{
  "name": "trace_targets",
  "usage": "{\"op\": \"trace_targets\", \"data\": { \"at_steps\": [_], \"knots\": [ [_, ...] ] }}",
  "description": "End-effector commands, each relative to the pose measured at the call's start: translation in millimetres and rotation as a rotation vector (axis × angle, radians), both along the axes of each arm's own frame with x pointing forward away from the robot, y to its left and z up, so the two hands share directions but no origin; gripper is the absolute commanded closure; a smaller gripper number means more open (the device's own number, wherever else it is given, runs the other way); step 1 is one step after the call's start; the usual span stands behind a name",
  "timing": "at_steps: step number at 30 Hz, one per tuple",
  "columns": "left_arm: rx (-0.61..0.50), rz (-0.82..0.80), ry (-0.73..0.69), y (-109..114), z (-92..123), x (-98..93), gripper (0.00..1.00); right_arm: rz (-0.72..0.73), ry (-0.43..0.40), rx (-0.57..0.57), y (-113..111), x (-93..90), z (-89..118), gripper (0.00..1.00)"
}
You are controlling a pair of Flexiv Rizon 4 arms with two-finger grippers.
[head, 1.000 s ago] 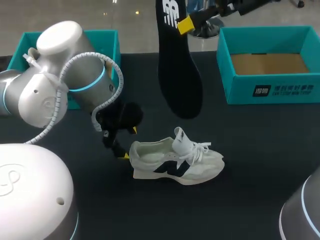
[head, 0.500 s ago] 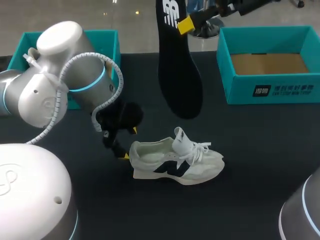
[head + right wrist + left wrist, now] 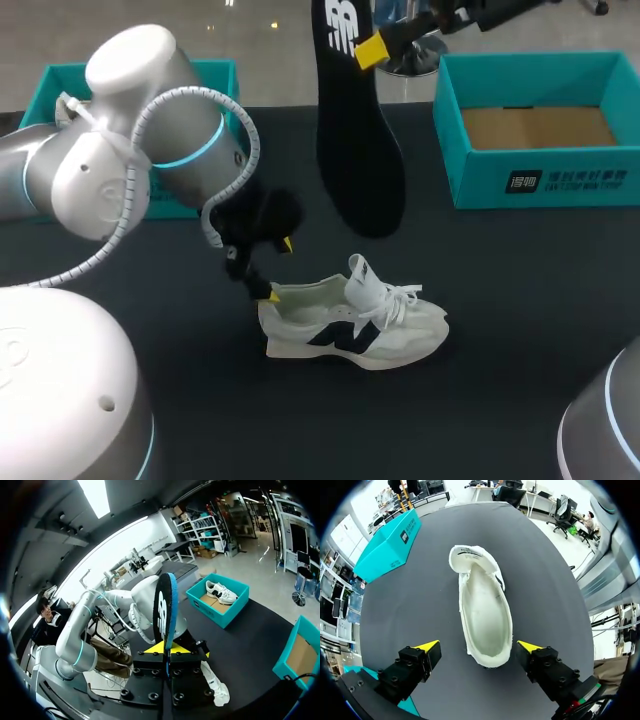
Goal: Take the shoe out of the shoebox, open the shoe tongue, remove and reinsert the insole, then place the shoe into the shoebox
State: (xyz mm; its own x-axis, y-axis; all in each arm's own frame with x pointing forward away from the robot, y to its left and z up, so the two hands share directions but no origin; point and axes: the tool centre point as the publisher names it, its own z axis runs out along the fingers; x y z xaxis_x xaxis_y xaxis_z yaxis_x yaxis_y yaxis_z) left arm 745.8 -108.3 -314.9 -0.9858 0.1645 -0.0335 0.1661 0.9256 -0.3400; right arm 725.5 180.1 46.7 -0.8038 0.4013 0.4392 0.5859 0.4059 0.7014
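Left gripper [image 3: 279, 268] [image 3: 479, 646]: yellow-tipped fingers spread wide, low over the black tabletop [image 3: 500, 300], straddling the heel end of the cream-white low-top sneaker with a dark side emblem [image 3: 355, 325] [image 3: 482, 615]. In the left wrist view there is a gap on each side of the heel, so neither finger is gripping. In the head view, one tip sits right at the heel collar. The sneaker stands upright on its sole near mid-table with its tongue pulled up, laces loose and opening bare, toe pointing towards the open teal cardboard shoebox [image 3: 540, 180] [image 3: 387, 547]. Right gripper [image 3: 370, 50] [image 3: 166, 650]: held high above the table, fingers clamped together on the long black insole with a white emblem [image 3: 358, 150] [image 3: 165, 612], pinching it near its upper end. The insole hangs upright, its lower end above and behind the sneaker and not touching it. The shoebox sits at the table's far right, well apart from the sneaker, with only its brown floor showing inside. A second teal box [image 3: 200, 75] [image 3: 220, 615] stands at the far left behind the left arm; the right wrist view shows another white sneaker [image 3: 220, 592] lying in it.
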Motion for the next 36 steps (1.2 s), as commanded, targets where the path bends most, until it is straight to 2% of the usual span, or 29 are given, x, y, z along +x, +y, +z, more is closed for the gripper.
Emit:
{"op": "trace_targets", "data": {
  "at_steps": [1,9,16,21,22,24,36],
  "knots": [
    [0.032,-0.003,0.004,-28,-17,17.1,0.0,0.0,0.002,-0.003,2,1.6,0,1.0],
    [0.041,-0.003,0.041,-48,-44,23.3,0.0,0.0,0.002,-0.003,2,1.6,0,1.0],
    [0.063,0.025,0.063,-52,-74,27.2,0.0,0.0,0.002,-0.003,2,1.6,0,1.0],
    [0.061,0.016,0.097,-53,-86,22.1,0.0,0.0,0.002,-0.003,2,1.6,0,1.0],
    [0.061,0.017,0.098,-53,-87,20.2,0.24,0.0,0.002,-0.003,2,1.6,0,1.0],
    [0.056,0.01,0.108,-52,-88,16.1,1.0,0.0,0.002,-0.003,2,1.6,0,1.0],
    [0.059,-0.009,0.135,-48,-92,6.1,1.0,0.0,0.002,-0.003,2,1.6,0,1.0]
  ]
}}
